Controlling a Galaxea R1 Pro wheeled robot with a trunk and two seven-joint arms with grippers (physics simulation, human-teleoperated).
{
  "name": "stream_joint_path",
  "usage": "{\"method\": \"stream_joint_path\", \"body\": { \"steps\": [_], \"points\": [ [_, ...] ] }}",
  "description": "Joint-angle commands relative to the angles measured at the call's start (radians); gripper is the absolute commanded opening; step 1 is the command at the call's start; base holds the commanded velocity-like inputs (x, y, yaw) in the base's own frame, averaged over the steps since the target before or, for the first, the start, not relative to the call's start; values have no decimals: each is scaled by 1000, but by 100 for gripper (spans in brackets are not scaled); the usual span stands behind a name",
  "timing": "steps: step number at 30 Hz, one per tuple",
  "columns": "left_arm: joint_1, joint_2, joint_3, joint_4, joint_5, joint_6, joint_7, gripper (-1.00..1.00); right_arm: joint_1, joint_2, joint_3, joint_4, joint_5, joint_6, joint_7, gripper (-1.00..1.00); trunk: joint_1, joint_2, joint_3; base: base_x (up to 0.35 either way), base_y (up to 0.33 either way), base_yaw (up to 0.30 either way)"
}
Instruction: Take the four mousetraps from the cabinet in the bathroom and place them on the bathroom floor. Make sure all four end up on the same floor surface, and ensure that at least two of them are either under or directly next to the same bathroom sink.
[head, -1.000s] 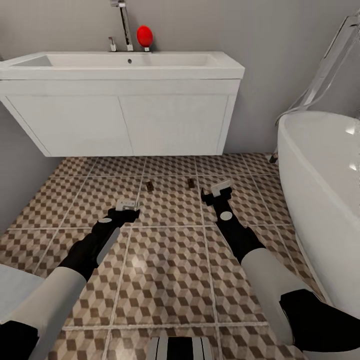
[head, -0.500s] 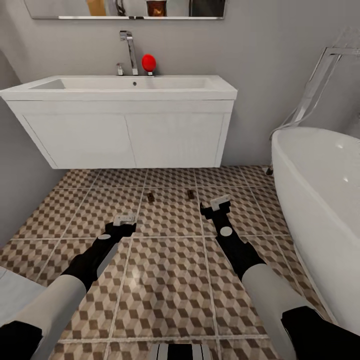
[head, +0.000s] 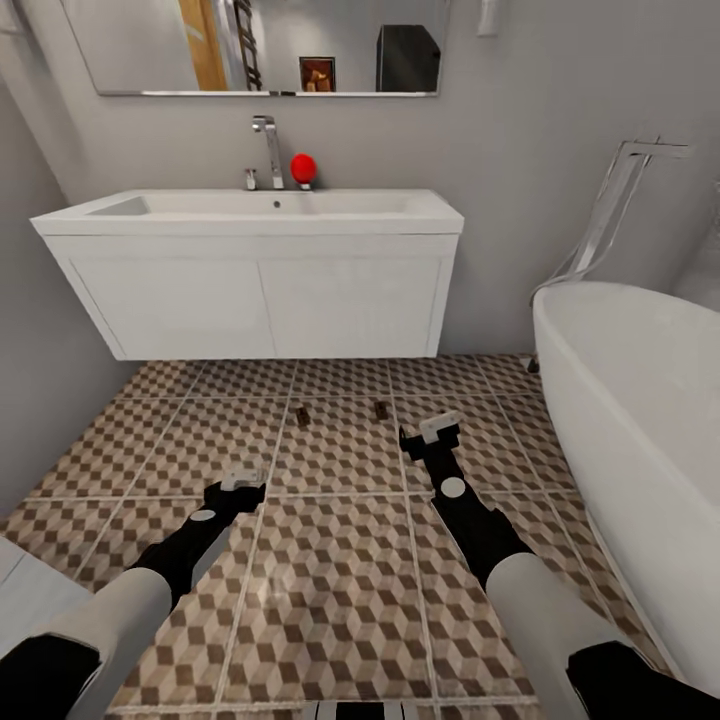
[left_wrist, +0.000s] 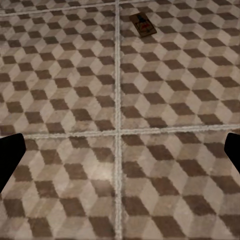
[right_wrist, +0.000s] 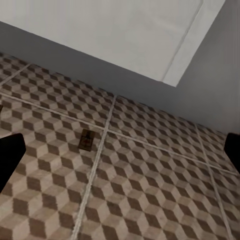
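Observation:
Two mousetraps lie on the cube-patterned bathroom floor (head: 330, 560) just in front of the sink (head: 250, 212), one (head: 302, 416) left of the other (head: 381, 409). My left gripper (head: 240, 485) hovers low and open, short of the left trap, which the left wrist view has as a small board (left_wrist: 142, 24) beyond the open left gripper (left_wrist: 120, 152). My right gripper (head: 435, 430) is open just right of the other trap (right_wrist: 88, 140), empty between its black fingertips (right_wrist: 10, 152). The cabinet is in view.
The white drawer unit (head: 260, 305) hangs under the basin, with a tap (head: 268, 148) and a red object (head: 303, 167) on top and a mirror (head: 260, 45) above. A white bathtub (head: 640, 420) fills the right side. A white fixture corner (head: 20, 590) sits at lower left.
The head view has risen and pulled back, bringing the mirror into sight. My left gripper has drawn back from the left trap. Both traps lie where they were.

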Motion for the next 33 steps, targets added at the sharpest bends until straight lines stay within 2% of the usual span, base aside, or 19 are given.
{"method": "stream_joint_path", "body": {
  "steps": [1,2,5,14,17,19,24,28,29,33],
  "points": [
    [0,-1,-9,27,10,-30,4,100,3,0,2,3,9,-1,-8,100,-1,0,5,0,0,0],
    [0,-4,-9,69,10,-67,2,100,8,0,2,16,8,-2,-8,100,-1,0,10,0,0,0],
    [0,-11,-9,123,10,-109,1,100,14,0,2,52,6,-23,-9,100,-2,1,25,0,0,0],
    [0,-33,-9,290,10,-257,-1,100,17,-2,-2,199,2,-150,-12,100,-37,64,64,0,0,0],
    [0,-48,-9,379,10,-342,-1,100,17,-13,-2,270,0,-195,-13,100,-48,85,77,0,0,0],
    [0,-54,-9,409,10,-371,-1,100,17,-23,-2,304,-6,-219,-12,100,-56,99,86,0,0,0],
    [32,-59,-9,437,10,-409,-17,100,17,-45,-2,432,-52,-316,-12,100,-75,134,108,0,0,0],
    [57,-57,-9,440,10,-444,-37,100,17,-62,-1,493,-73,-373,-12,100,-91,162,125,0,0,0],
    [111,-56,-9,442,11,-511,-47,100,18,-75,-1,566,-83,-434,-12,100,-94,169,129,0,0,0],
    [155,-52,-9,443,11,-554,-49,100,45,-84,-1,586,-85,-460,-13,100,-110,197,147,0,0,0]
  ]
}}
